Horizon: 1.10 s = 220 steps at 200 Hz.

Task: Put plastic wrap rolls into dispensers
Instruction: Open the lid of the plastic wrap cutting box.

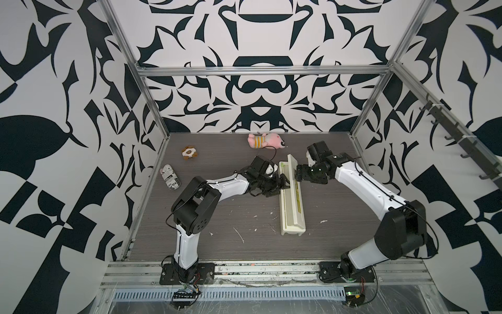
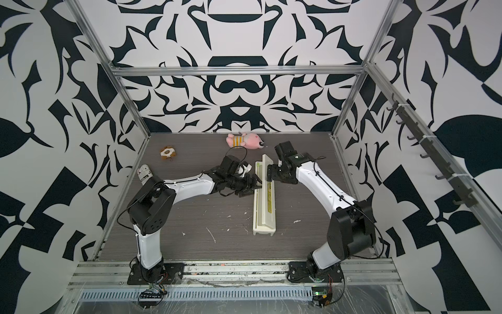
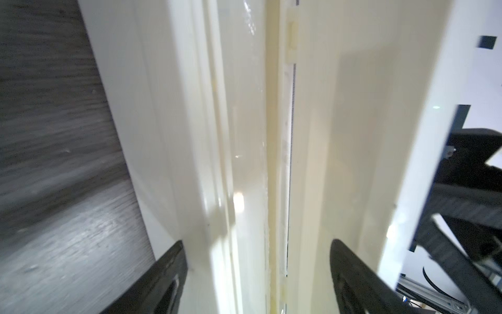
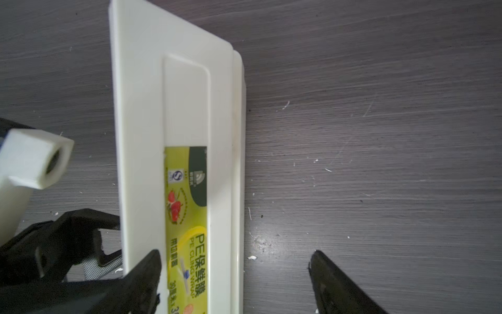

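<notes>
In both top views, looks down from high at the front, taking in the whole bench (image 1: 231,217). At the left wrist, sits very close along the dispenser (image 3: 168,108); at the right wrist, faces down onto that dispenser's lid (image 4: 141,108).

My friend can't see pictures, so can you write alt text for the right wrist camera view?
A long cream-white dispenser with a yellow-green label rests on a dark grey wooden table. The two black fingers of the right hand stand apart in the foreground, one in front of the dispenser, one over bare table.
</notes>
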Tool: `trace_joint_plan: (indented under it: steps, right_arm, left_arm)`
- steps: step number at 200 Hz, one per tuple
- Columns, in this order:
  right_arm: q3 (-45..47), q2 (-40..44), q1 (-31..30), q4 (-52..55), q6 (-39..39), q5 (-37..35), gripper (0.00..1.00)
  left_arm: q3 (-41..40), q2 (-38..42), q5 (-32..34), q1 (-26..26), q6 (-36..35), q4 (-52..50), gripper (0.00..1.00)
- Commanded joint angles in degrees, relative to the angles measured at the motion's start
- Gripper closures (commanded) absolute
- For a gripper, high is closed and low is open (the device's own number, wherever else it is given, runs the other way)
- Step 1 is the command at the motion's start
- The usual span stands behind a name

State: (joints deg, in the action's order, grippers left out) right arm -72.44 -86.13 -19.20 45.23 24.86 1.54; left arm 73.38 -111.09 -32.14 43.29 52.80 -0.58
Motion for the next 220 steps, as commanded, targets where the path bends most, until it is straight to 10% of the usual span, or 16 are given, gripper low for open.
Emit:
trace_joint_plan:
  steps: [1,94,220]
  right_arm:
    - [1.14,4.82,2.49,0.13,-1.33,-0.02,0.14]
    - [9.26,12.44,6.94,-5.34,-3.27,11.03,0.04]
    - [8.47,21.73,1.88,0.81,-6.37,7.04,0.07]
  left_arm:
    - [5.37,-0.45,0.53,2.33,-3.59,-7.0,0.16]
    - [10.73,-5.78,6.3,4.63,-5.92,-17.31,0.09]
    - [28.19,-9.45,6.95,4.96,-13.02,-32.34,0.04]
